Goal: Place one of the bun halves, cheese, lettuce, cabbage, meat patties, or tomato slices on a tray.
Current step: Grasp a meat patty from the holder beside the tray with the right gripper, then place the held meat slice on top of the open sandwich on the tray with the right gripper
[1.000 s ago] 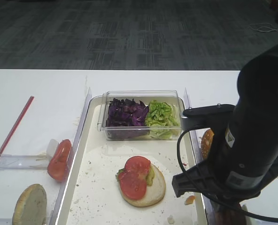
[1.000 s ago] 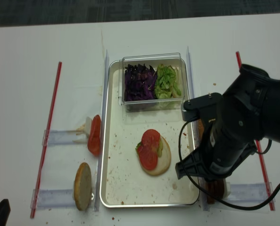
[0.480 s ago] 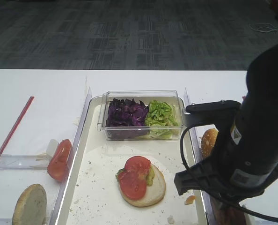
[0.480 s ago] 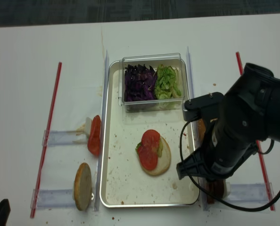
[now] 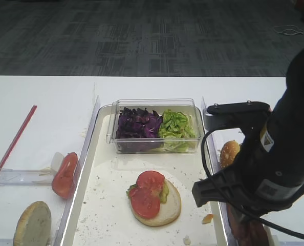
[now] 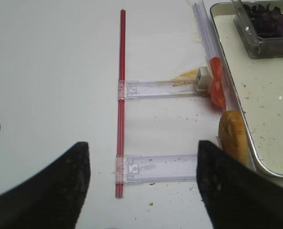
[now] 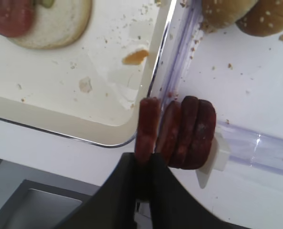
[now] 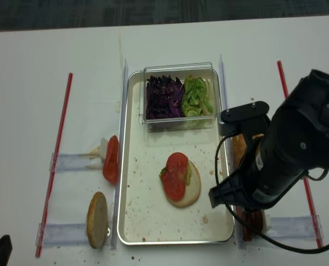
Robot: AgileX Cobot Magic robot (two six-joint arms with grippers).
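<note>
My right gripper (image 7: 144,162) is shut on one upright meat patty (image 7: 147,125), drawn slightly away from the other meat patties (image 7: 189,131) that stand in a clear rack beside the tray (image 7: 60,112). On the tray lies a bun half (image 5: 165,207) topped with tomato slices (image 5: 146,195). Lettuce (image 5: 176,124) and cabbage (image 5: 137,123) fill a clear box at the tray's far end. More tomato slices (image 5: 65,174) and another bun half (image 5: 33,224) stand left of the tray. My left gripper (image 6: 144,186) is open above the table. Cheese is out of view.
Sesame buns (image 5: 229,152) sit right of the tray, behind my right arm (image 5: 280,154). Clear plastic racks (image 6: 160,167) and a red straw (image 6: 121,95) lie on the white table at the left. An orange crumb (image 7: 135,57) lies in the tray's near right corner.
My right arm has risen slightly, which uncovers more of the buns and the patties beside the tray. The left side has not changed.
</note>
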